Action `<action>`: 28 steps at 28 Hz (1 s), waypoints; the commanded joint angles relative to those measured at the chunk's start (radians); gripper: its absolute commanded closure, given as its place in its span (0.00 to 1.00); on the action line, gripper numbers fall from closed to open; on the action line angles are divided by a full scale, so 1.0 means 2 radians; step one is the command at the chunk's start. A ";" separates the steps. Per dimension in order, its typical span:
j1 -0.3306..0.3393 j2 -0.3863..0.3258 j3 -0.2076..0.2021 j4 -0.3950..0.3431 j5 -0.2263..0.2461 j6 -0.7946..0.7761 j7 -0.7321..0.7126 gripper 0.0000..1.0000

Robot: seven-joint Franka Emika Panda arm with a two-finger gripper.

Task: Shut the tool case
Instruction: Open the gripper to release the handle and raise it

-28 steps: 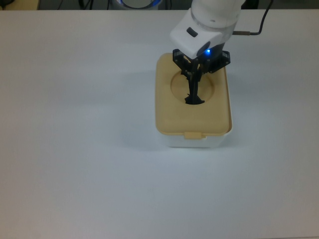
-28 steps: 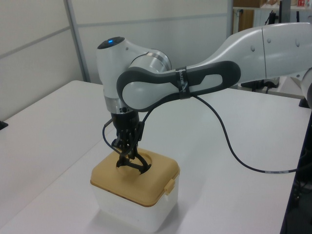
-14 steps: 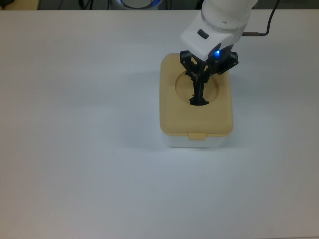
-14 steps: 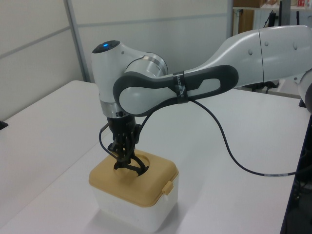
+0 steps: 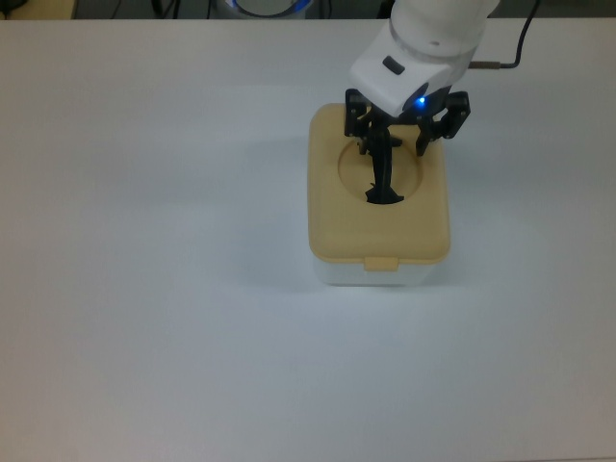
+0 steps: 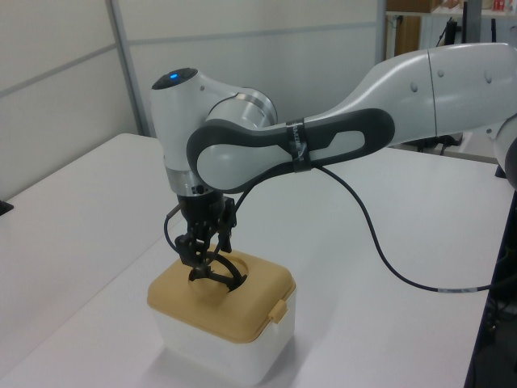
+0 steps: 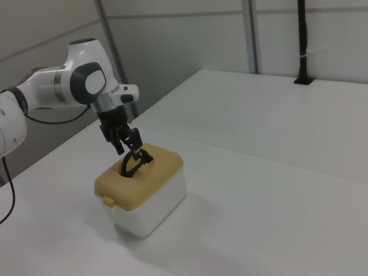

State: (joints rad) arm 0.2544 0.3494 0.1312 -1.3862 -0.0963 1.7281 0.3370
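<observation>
The tool case stands on the white table with its tan lid sitting squarely on the white tub; the front tab points toward the top view's bottom. The black handle stands up from the lid's round recess. My gripper hovers just above the handle, open, one finger on each side of it and clear of it. The left view shows the lid, tub, handle and gripper. The right view shows the lid, handle and gripper.
The white table spreads wide around the case. A black cable loops from the arm down to the table at the left view's right. A black post stands at the table's far edge in the right view.
The lid went from skewed to sitting square on the tub. My gripper, shut on the handle before, has opened and let it go.
</observation>
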 commanded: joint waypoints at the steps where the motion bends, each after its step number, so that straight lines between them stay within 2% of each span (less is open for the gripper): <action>1: 0.004 -0.028 -0.007 0.003 -0.004 -0.042 -0.007 0.00; 8: -0.004 -0.043 -0.012 0.002 -0.002 -0.086 -0.027 0.00; 14: -0.034 -0.054 -0.012 0.001 -0.004 -0.111 -0.030 0.00; 28: -0.101 -0.058 -0.012 0.001 -0.004 -0.112 -0.072 0.00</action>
State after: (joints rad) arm 0.0840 0.2532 0.1103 -1.3733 -0.0967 1.5260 0.2353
